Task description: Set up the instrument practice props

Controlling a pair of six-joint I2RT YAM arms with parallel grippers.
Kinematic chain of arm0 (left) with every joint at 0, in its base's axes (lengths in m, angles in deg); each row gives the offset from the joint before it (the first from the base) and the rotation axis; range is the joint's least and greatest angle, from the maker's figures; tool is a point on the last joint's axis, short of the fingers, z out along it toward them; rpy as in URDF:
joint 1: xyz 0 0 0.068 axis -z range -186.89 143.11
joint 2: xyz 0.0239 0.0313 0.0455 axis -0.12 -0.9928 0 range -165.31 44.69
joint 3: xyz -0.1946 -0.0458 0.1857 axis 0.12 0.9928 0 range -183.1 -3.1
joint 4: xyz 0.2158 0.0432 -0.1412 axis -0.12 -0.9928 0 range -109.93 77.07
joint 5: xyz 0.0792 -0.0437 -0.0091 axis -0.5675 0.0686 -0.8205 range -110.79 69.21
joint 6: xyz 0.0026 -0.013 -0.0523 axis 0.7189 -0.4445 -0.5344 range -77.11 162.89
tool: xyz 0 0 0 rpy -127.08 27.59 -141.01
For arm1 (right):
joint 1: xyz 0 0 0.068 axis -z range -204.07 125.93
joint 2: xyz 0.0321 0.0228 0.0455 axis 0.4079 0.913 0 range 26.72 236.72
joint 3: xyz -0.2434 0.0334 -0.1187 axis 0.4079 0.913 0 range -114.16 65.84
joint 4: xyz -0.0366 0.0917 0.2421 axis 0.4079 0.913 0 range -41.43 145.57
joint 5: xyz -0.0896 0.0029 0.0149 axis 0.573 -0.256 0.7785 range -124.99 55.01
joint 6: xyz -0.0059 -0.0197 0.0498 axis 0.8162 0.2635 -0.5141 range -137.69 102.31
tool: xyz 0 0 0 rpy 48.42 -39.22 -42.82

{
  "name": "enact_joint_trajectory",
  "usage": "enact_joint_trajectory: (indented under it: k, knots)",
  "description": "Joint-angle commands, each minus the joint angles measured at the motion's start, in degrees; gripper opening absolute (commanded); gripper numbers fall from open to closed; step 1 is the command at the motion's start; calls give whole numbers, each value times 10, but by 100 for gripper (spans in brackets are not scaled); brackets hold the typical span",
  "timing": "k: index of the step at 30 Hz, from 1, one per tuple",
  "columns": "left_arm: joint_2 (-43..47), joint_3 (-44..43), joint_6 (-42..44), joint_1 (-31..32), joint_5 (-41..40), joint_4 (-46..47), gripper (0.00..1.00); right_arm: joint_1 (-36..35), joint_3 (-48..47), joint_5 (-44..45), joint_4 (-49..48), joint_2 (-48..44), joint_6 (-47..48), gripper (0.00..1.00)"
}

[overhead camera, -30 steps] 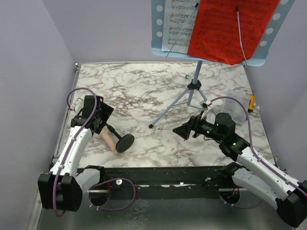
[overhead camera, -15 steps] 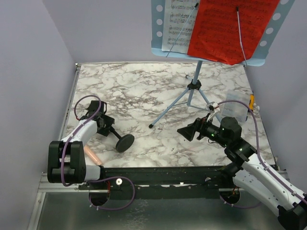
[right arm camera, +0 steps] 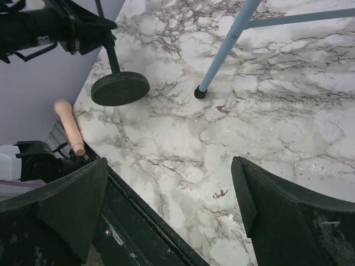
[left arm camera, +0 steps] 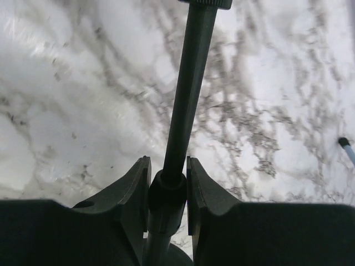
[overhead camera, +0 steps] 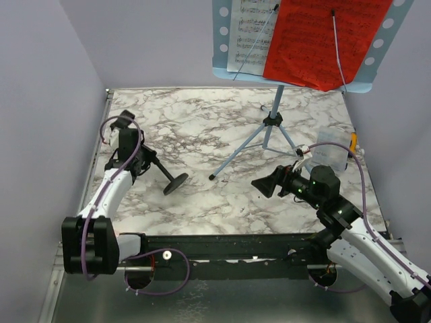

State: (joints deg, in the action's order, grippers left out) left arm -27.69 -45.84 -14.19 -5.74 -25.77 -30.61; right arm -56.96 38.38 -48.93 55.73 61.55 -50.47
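On the left of the table (overhead camera: 202, 128) | left gripper (left arm camera: 168, 166) clamped on mic stand pole (left arm camera: 188, 83) | pole runs right to round base (overhead camera: 176, 183) | pinkish microphone (right arm camera: 69, 124) loose at near-left edge, nearest left arm | right gripper (right arm camera: 170, 166) gaping

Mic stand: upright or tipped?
Tipped. Its pole slants from the left gripper down to the round base, which sits tilted on the table.
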Motion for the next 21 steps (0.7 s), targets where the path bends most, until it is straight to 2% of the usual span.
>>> enact_joint_trajectory:
  k: [1, 3, 7, 9, 11, 15, 17, 21]
  knots:
    - [91, -47, 149, 26, -26, 83, 0, 1, 6, 21, 9, -1, -6, 100]
    - [121, -33, 226, 68, -32, 155, 0, 1, 12, 19, -5, 6, -5, 100]
    - [201, 53, 369, 158, -25, 336, 0, 1, 6, 9, -14, 30, -3, 100]
    - [233, 95, 416, 176, 14, 416, 0, 1, 1, 4, -12, 40, -1, 100]
    - [259, 130, 432, 179, 48, 468, 0, 1, -2, 5, -9, 45, 0, 100]
    - [282, 209, 498, 183, 245, 545, 0, 1, 6, 5, -12, 36, -6, 100]
    - [277, 238, 499, 199, 238, 569, 0, 1, 14, 6, -17, 27, -11, 100]
    - [261, 278, 470, 219, 256, 683, 0, 1, 27, 7, -33, 16, -14, 100]
